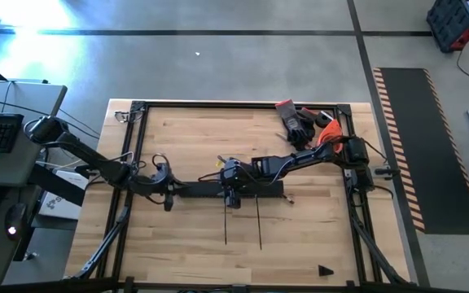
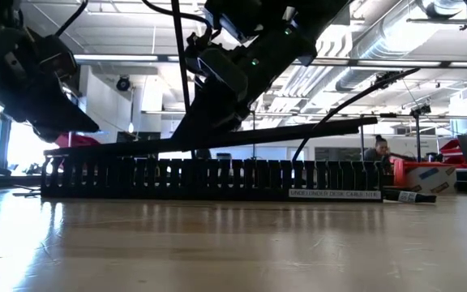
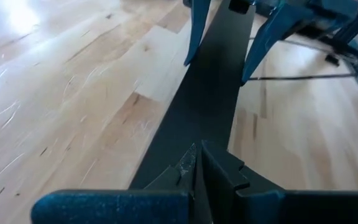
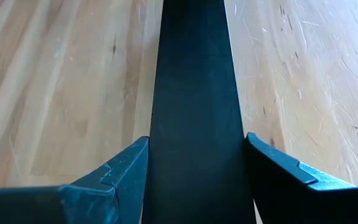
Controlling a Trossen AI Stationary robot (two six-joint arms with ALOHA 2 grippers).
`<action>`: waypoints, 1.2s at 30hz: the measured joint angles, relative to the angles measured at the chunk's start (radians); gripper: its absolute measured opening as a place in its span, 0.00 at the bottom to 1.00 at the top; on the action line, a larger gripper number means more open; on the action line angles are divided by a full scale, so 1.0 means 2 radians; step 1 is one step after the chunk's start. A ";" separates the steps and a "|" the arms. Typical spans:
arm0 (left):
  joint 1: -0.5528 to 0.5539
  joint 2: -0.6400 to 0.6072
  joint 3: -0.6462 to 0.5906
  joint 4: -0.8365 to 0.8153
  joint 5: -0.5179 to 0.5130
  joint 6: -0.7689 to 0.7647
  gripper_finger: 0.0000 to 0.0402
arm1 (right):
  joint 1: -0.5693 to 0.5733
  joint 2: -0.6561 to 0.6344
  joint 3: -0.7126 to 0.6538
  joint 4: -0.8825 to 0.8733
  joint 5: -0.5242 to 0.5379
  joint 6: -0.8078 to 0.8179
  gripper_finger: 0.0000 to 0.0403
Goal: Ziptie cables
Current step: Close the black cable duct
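A black comb-toothed duct (image 2: 217,177) lies along the middle of the table (image 1: 186,236). Over it a flat black strip (image 2: 298,131) slants, with its left end low by the duct's left end and its right end raised. My right gripper (image 1: 233,189) is closed on the strip near its middle. My left gripper (image 1: 168,191) is shut, its fingertips (image 3: 194,158) over the strip's left end (image 3: 185,134); whether they touch it I cannot tell. The cables are out of view. My right gripper holds the strip's two long edges (image 4: 157,155) between its two fingers (image 4: 126,165), about midway along it. The fingers slant down from the table's right and lie along the strip. The strip is tilted, its right end clear above the duct.
Orange and black gloves (image 1: 304,122) lie at the far right corner. Two thin black ties (image 1: 259,221) stick up and out from the duct's front. Beyond the table, a person (image 2: 377,150) sits in the room and a box (image 2: 428,174) stands to the right.
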 joint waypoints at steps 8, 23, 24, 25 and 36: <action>0.000 0.060 0.000 0.009 0.000 -0.022 0.00 | 0.000 0.006 0.000 -0.001 -0.003 0.004 0.52; 0.000 0.128 0.002 0.047 -0.012 -0.036 0.00 | 0.003 0.007 0.000 -0.012 -0.003 0.005 0.52; 0.000 0.125 0.000 0.055 -0.018 -0.024 0.00 | 0.003 0.007 0.000 -0.011 0.000 0.005 0.52; 0.000 0.120 0.000 0.066 -0.022 -0.007 0.00 | 0.003 0.007 0.000 -0.011 0.002 0.006 0.52; 0.049 0.128 0.000 0.225 0.023 0.098 0.00 | 0.004 0.007 0.000 -0.010 0.001 0.009 0.52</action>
